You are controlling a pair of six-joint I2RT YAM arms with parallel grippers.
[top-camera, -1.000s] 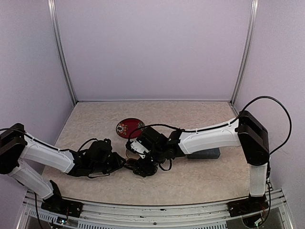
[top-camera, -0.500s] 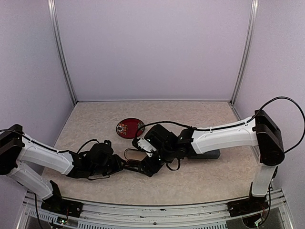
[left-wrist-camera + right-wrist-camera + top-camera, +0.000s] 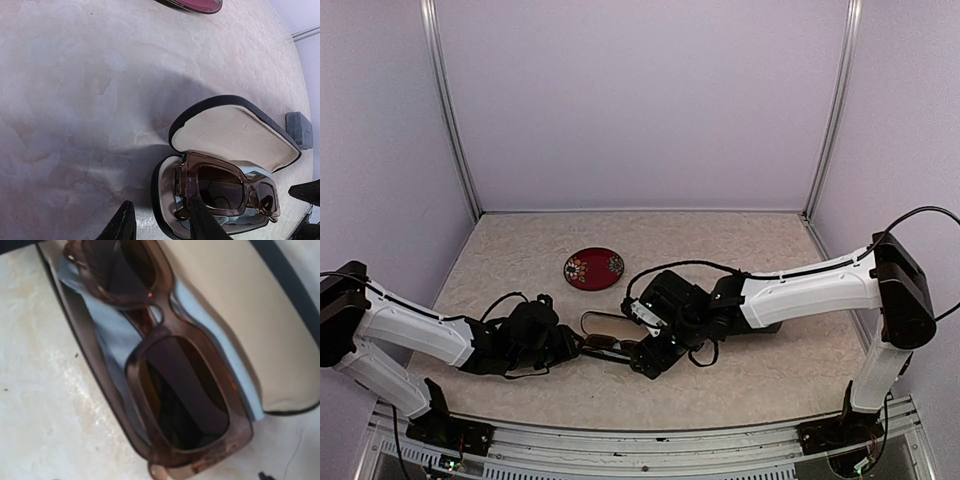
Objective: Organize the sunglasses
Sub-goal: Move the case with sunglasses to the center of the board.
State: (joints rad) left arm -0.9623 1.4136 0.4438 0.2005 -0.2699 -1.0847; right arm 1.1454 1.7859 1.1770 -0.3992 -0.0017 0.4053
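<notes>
Sunglasses [image 3: 222, 191] in case [image 3: 235, 130]; cloth [image 3: 107, 337] beneath

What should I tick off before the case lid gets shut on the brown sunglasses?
1. Sunglasses lie in case, on blue cloth: ok.
2. Lid fully open: ok.
3. Left claw open, holding nothing: ok.
4. Right claw open, off the pair: ok.
5. Nothing overhangs where lid lands: cannot tell.
</notes>
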